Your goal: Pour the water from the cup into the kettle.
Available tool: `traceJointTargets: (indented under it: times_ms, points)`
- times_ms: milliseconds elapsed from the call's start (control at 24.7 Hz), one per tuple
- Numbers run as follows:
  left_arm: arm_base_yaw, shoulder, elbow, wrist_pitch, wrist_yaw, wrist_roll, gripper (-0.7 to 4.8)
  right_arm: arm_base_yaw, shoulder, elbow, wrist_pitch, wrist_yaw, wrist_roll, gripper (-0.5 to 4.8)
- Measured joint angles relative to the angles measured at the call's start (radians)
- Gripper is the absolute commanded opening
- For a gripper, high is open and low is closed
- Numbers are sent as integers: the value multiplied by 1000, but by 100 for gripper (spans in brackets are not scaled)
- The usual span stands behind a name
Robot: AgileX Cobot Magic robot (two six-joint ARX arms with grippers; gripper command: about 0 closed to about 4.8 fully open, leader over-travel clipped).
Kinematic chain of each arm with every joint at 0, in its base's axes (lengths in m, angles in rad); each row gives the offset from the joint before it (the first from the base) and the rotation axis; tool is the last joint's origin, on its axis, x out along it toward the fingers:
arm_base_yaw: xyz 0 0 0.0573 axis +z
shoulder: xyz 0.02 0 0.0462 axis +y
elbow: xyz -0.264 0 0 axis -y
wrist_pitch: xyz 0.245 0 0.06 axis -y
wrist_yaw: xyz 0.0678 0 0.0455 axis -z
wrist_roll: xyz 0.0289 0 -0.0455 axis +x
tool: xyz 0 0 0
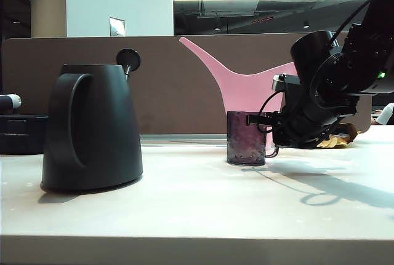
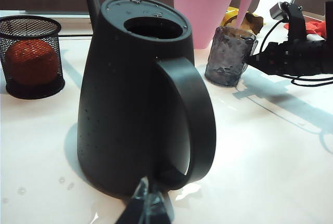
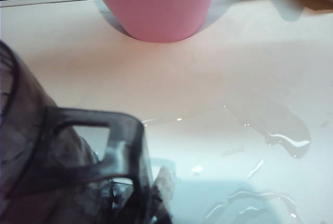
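Note:
The black kettle (image 1: 92,130) stands on the left of the table with its round top hole (image 2: 156,26) uncovered. The dark purple cup (image 1: 245,139) stands upright on the table in the middle, in front of the pink can. My right gripper (image 1: 257,119) reaches in level from the right and is shut on the cup's thin handle (image 3: 127,146). My left gripper (image 2: 145,200) is shut and holds nothing, hovering close behind the kettle's loop handle (image 2: 195,120). It does not show in the exterior view.
A pink long-spouted watering can (image 1: 246,90) stands right behind the cup. A black mesh pot with an orange ball (image 2: 31,57) sits beyond the kettle. Spilled water (image 3: 283,133) lies on the table by the cup. A brown partition (image 1: 166,87) closes the back.

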Motion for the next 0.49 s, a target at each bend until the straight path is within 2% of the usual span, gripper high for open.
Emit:
traceJointTargets:
  times_ms: [121,485]
  points:
    - [0,0,0,0,0,0,-5,0,-3,0,-27,0,0,54]
    - [0,0,0,1,0,-1,-5,0,-78,0,-106,-1,-1,54]
